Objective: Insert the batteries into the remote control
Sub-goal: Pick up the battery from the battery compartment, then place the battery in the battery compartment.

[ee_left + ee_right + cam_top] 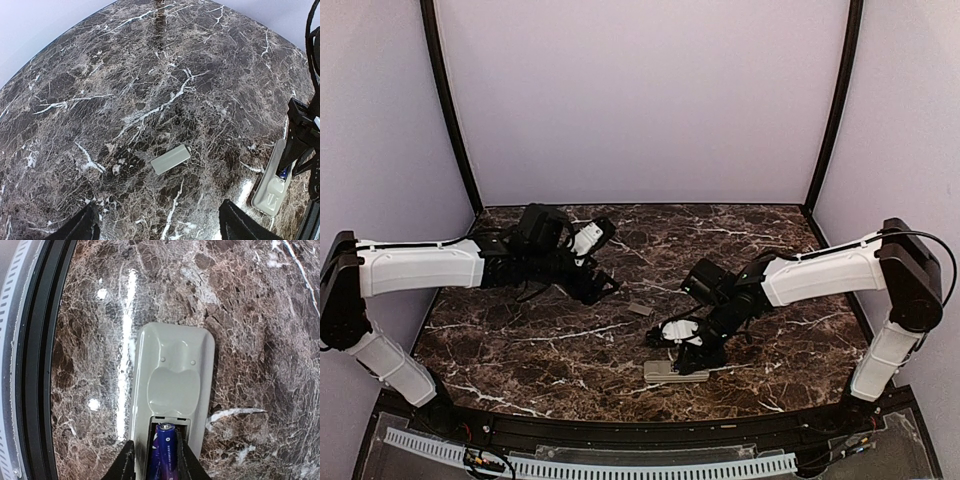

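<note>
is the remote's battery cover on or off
Off. The grey cover lies by itself, apart from the remote, whose open back compartment shows a battery.

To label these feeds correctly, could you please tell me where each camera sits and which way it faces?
Top external: above and behind the bases, looking down on the table; left arm and right arm show.
Left wrist: on the left arm, looking down across the table at the grey cover; left gripper fingertips at bottom.
Right wrist: straight down on the remote control, back up; right gripper around a battery.
Shared: all three show the remote control.
</note>
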Controlling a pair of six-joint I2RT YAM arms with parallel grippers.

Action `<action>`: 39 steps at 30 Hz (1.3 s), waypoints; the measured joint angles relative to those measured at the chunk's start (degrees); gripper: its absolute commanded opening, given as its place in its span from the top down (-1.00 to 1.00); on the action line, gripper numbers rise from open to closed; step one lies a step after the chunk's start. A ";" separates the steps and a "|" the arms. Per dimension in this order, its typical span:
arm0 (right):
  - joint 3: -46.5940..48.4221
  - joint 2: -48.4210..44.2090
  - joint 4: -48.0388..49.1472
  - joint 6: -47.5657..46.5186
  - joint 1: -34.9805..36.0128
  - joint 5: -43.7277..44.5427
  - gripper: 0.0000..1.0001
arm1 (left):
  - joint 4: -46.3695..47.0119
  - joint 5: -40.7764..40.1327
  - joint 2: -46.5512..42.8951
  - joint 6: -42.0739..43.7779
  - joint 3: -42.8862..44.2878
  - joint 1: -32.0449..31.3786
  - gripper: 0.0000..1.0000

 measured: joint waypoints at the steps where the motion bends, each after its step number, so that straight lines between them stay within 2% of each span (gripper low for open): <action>1: 0.07 -0.02 0.11 0.24 0.00 0.02 0.54 | 0.04 0.11 0.00 0.09 0.00 0.00 -0.63; 6: 0.11 -0.02 0.37 1.27 0.02 0.15 0.69 | 0.13 0.66 0.00 0.37 0.00 0.00 -0.63; 13: 0.11 -0.02 0.59 2.25 0.26 0.66 0.71 | 0.13 1.09 0.00 0.52 0.00 0.00 -0.63; 25: 0.26 -0.02 0.61 3.56 1.33 0.98 0.96 | 0.13 1.40 0.00 0.55 0.00 0.00 -0.63; 39: 0.61 -1.51 0.44 4.55 2.01 0.74 1.00 | 0.13 1.97 0.00 0.81 0.00 0.00 -0.63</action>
